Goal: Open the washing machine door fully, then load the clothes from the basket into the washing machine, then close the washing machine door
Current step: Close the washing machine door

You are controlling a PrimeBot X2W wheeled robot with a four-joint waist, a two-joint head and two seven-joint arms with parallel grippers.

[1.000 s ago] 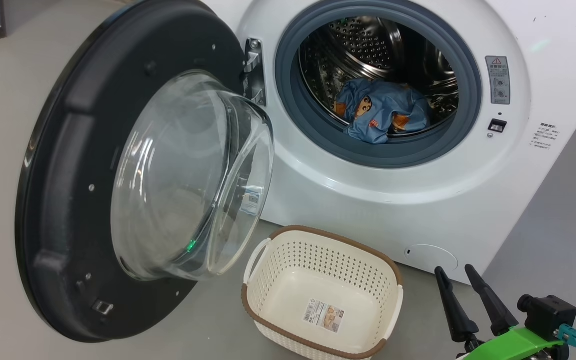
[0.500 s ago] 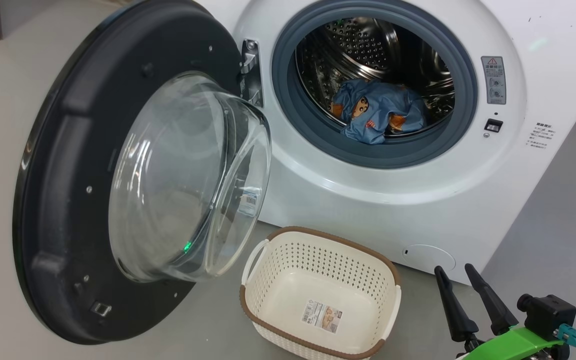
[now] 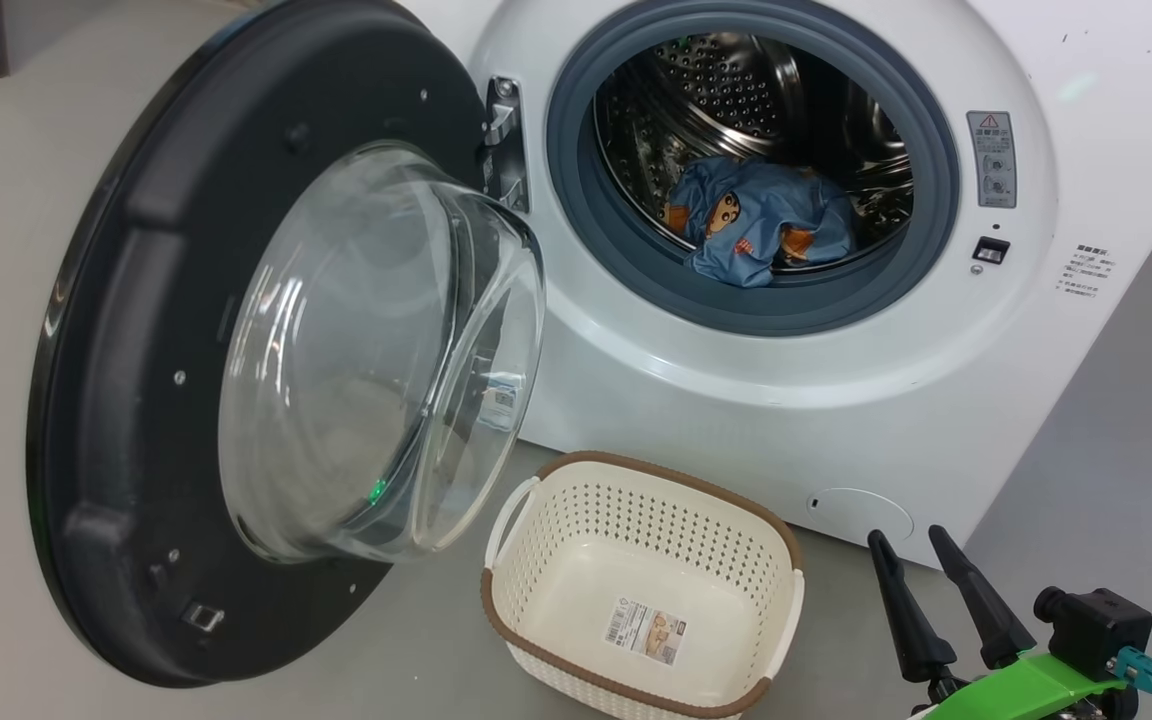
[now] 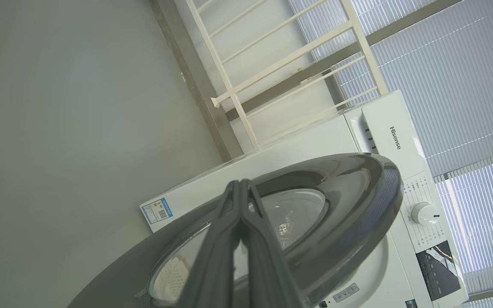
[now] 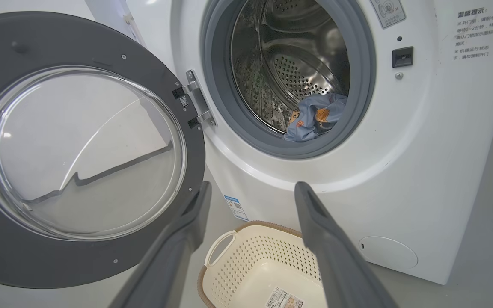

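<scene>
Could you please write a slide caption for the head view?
Washing machine door wide open, clothes inside the drum, empty basket before it, right claw open.

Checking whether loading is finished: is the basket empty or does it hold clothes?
Empty. The basket shows its bare bottom and label sticker; the clothes lie inside the drum.

Clothes (image 3: 766,225) lie in the washing machine (image 3: 736,400); the basket (image 3: 636,525) stands before it, the door (image 3: 136,300) left.
</scene>
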